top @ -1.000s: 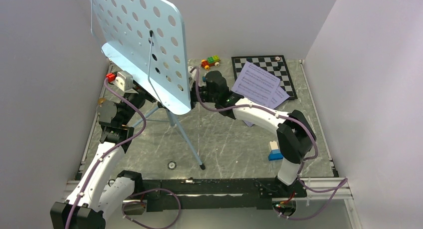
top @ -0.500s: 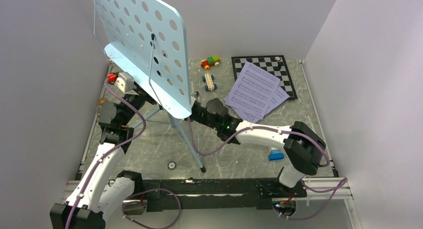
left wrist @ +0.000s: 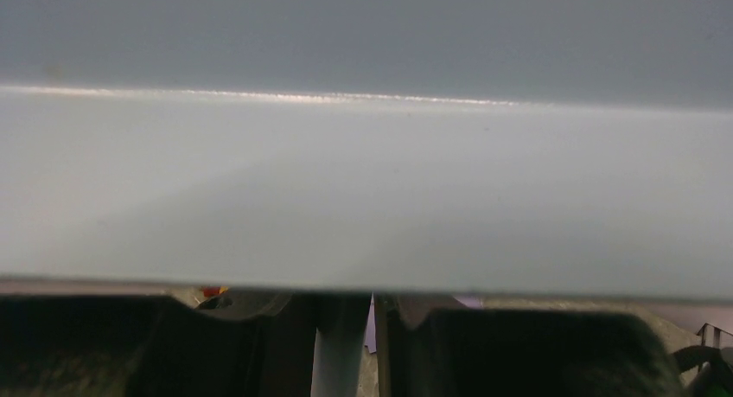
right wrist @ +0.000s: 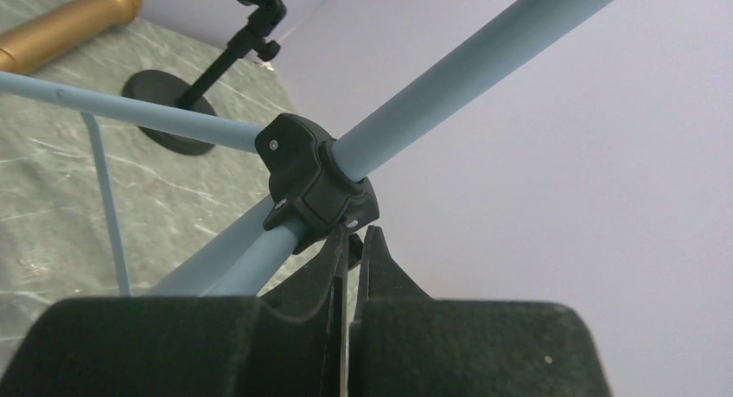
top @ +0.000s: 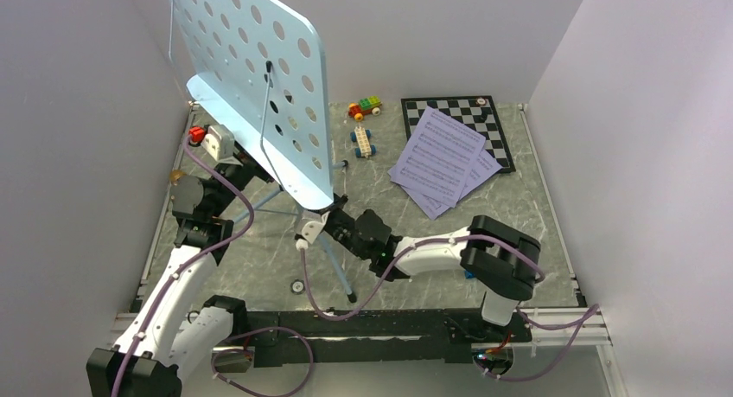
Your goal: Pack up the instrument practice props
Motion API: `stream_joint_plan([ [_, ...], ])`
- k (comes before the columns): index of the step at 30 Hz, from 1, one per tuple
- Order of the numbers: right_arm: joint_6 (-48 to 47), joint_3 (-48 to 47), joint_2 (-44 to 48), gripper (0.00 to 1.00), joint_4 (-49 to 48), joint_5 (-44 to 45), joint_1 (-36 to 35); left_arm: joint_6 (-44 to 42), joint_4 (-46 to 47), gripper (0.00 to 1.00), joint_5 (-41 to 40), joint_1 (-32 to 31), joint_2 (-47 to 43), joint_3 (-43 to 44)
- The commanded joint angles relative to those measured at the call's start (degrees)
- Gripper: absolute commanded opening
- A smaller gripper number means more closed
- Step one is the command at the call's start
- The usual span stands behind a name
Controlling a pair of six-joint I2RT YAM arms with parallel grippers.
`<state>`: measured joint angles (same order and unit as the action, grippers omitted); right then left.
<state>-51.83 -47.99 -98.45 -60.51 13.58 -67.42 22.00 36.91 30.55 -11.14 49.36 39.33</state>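
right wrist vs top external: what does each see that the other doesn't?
Only right wrist: the black round-based mic stand and the black hub where the stand's tubes join. Only top external: the hole-punched desk, sheet-music pages, chessboard and toy brick car. Both: tubes of the light-blue music stand and the marble tabletop.

The music stand (top: 246, 73) is light blue, its desk dotted with round holes, its joint black. Lavender pages (top: 441, 159) at one o'clock carry black note lines. The chessboard (top: 458, 112) is black-and-white checked. The microphone (right wrist: 60, 29) is gold-brown; the table (top: 536, 198) grey-green, pale-veined.
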Motion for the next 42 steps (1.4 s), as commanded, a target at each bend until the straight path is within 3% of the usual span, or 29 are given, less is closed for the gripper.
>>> stream_joint_plan([
  [1, -8.36, 2.27, -3.83, 0.00, 3.83, 8.58, -1.40, 3.97, -5.18, 0.00, -1.41, 0.06, 2.74, -1.13],
  [2, -5.33, 1.30, -2.42, 0.00, 6.23, 8.79, -1.36, 3.58, -5.14, 0.00, -1.48, 0.02, 2.80, -1.18],
  [3, -1.77, 0.14, -0.73, 0.08, 9.63, 8.36, -1.25, 2.98, -5.44, 0.00, -1.60, 0.13, 2.84, -1.14],
  [5, 7.18, -2.36, 3.79, 0.39, 17.90, 6.18, -0.71, 1.54, -6.45, 0.00, -1.94, 0.07, 2.93, -0.95],
  [8, 16.04, -5.02, 8.88, 0.64, 23.81, 4.99, -0.35, 1.77, -5.66, 0.00, -2.09, 0.06, 3.10, -1.22],
  [13, 30.19, -8.82, 14.69, 0.79, 35.33, 7.46, -0.26, 2.57, -5.07, 0.00, -1.69, 0.07, 3.27, -1.10],
  [15, 42.99, -10.35, 16.93, 0.84, 41.23, 6.50, 1.22, 2.28, -5.26, 0.00, -2.04, 0.04, 2.85, -1.17],
  [18, 63.04, -13.23, 19.55, 0.88, 49.72, -6.76, 8.64, 2.22, -5.09, 0.00, -2.21, 0.06, 2.35, -1.38],
  [21, 80.55, -14.95, 19.32, 0.98, 50.82, -23.09, 16.85, 2.28, -5.24, 0.00, -2.04, -0.02, 1.83, -1.45],
  [24, 95.63, -17.12, 16.05, 1.00, 50.37, -36.78, 23.05, 1.52, -6.24, 0.00, -2.44, -0.03, 0.83, -1.41],
  [29, 111.77, -19.98, 9.50, 0.97, 46.25, -47.90, 25.67, -0.34, -7.33, 0.00, -3.94, -0.66, -1.02, -1.95],
  [36, 122.20, -23.11, 1.80, 0.84, 44.87, -50.46, 25.08, -2.88, -8.69, 0.00, -4.93, -2.07, -1.71, -1.42],
  [42, 126.65, -21.65, -0.73, 0.65, 40.75, -50.76, 24.54, -4.82, -9.61, 0.00, -5.45, -2.46, -2.20, -1.60],
])
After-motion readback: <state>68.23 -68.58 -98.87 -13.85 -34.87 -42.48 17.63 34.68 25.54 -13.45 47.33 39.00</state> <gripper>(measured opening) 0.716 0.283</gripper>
